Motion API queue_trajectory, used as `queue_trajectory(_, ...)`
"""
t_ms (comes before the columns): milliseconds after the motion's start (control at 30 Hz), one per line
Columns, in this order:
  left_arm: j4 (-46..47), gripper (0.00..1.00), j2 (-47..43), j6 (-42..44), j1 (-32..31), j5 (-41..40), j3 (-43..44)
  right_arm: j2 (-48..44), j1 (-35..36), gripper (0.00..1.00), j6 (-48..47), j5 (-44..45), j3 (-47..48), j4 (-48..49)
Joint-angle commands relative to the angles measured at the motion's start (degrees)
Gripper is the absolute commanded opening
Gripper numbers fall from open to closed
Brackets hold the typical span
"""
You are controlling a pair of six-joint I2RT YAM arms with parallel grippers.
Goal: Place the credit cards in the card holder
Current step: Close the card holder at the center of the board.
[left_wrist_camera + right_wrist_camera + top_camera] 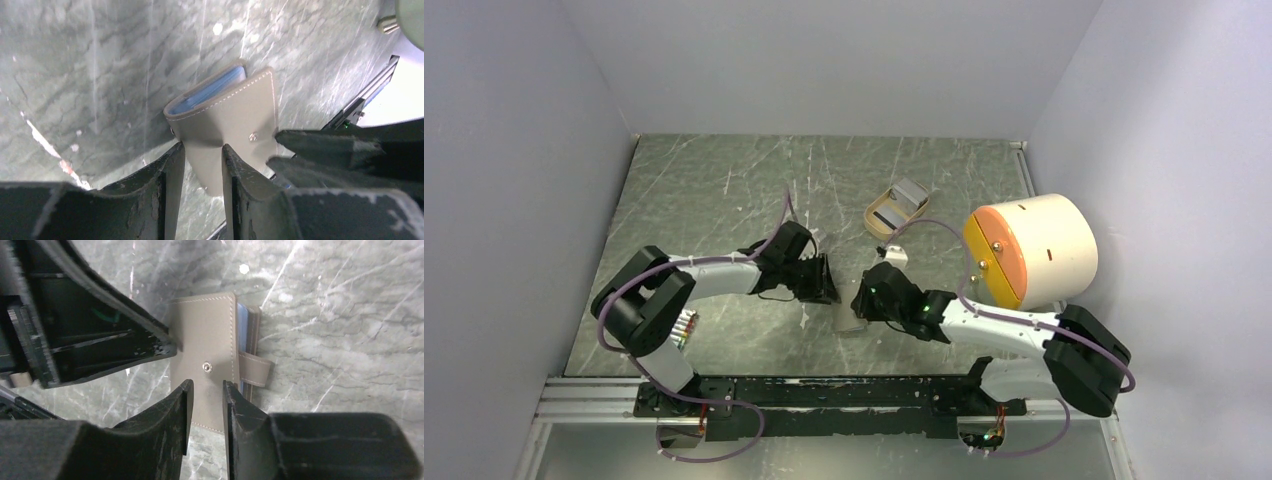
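Left gripper (202,146) and right gripper (207,382), arms bent inward, meet mid-worktop, jaws slightly apart astride the card holder (230,110); whether they pinch it, I cannot tell.

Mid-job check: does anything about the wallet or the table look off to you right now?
The card holder is unsnapped: its strap sticks out loose and the cover gapes, showing blue inside. In the left wrist view the cover looks smooth near the left gripper's parted jaws. Nothing looks spilled.
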Motion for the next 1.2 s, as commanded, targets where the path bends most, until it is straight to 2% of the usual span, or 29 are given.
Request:
queue_trajectory(0, -2.7, 0.39, 2.6, 1.5, 0.3, -2.8, 4.6, -2.4, 0.2, 0.35, -2.1, 4.6, 5.4, -7.1)
queue_trajectory(133, -2.8, 0.40, 4.5, 1.4, 0.2, -1.7, 5.4, -0.8, 0.2, 0.37, -4.0, 6.9, 9.1, -12.2)
queue_trajectory(367, -4.9, 0.41, 6.7, 1.9, 0.2, -1.2, 7.1, 3.7, 0.6, 0.37, -4.1, 7.4, 10.8, -13.9)
queue_trajectory(567, -5.1, 0.40, 3.2, -0.3, 0.4, -0.6, 5.1, 0.5, 0.5, 0.37, -2.2, 6.8, 7.2, -12.7)
queue_trajectory(667, -4.7, 0.40, -0.3, -1.4, 0.5, 0.1, 4.1, 0.4, 0.2, 0.47, -0.4, 5.9, 6.4, -12.6)
queue_trajectory(733, -4.8, 0.40, -2.4, -1.8, 0.9, -0.4, 3.2, 0.0, -0.4, 0.49, 1.2, 5.5, 5.3, -12.0)
queue_trajectory(1033, -2.2, 0.38, -2.8, -1.8, 2.1, 2.2, 0.6, -10.0, -4.6, 0.45, 5.6, 4.6, -1.6, -7.1)
queue_trajectory(1167, -0.9, 0.38, -2.6, -1.9, 2.1, 3.1, 0.5, -9.0, -5.9, 0.44, 5.5, 4.0, -2.7, -7.2)
